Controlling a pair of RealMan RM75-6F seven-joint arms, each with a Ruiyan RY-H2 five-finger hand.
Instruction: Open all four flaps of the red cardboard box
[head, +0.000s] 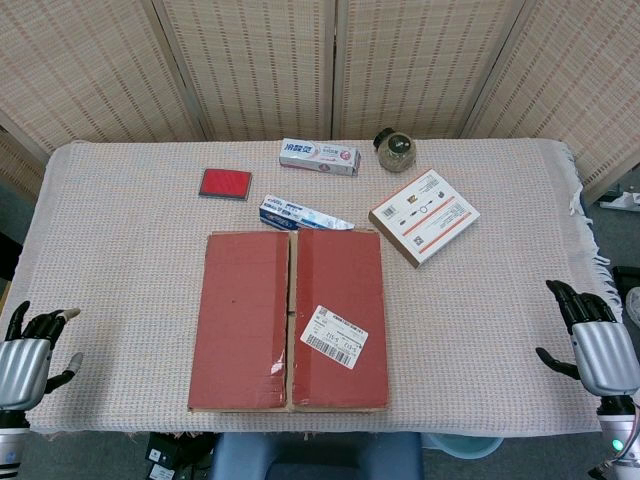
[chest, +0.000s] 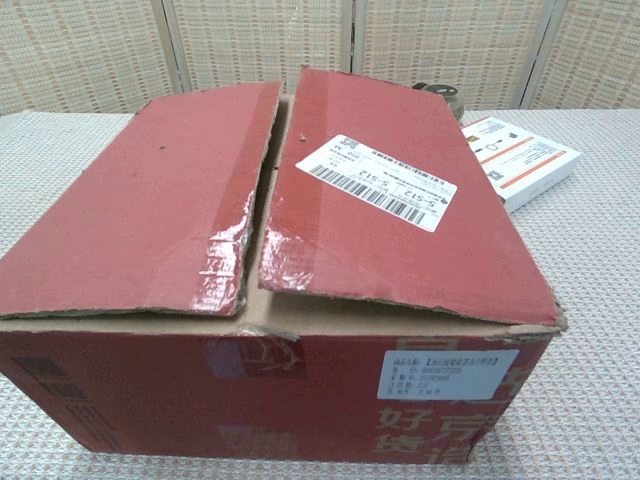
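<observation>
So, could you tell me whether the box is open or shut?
Shut: both top flaps of the box lie folded over it, slightly raised along the centre seam.

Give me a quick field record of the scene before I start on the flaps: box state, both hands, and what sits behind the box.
box: red cardboard box at table centre, nearest the robot
top flaps: left flap and right flap both down, slightly raised along the centre seam
label: white shipping label on the right flap
left hand: at the table's left edge, holding nothing, clear of the box
right hand: at the table's right edge, fingers apart, clear of the box
behind box: toothpaste box, small red case, white flat carton, round jar
</observation>
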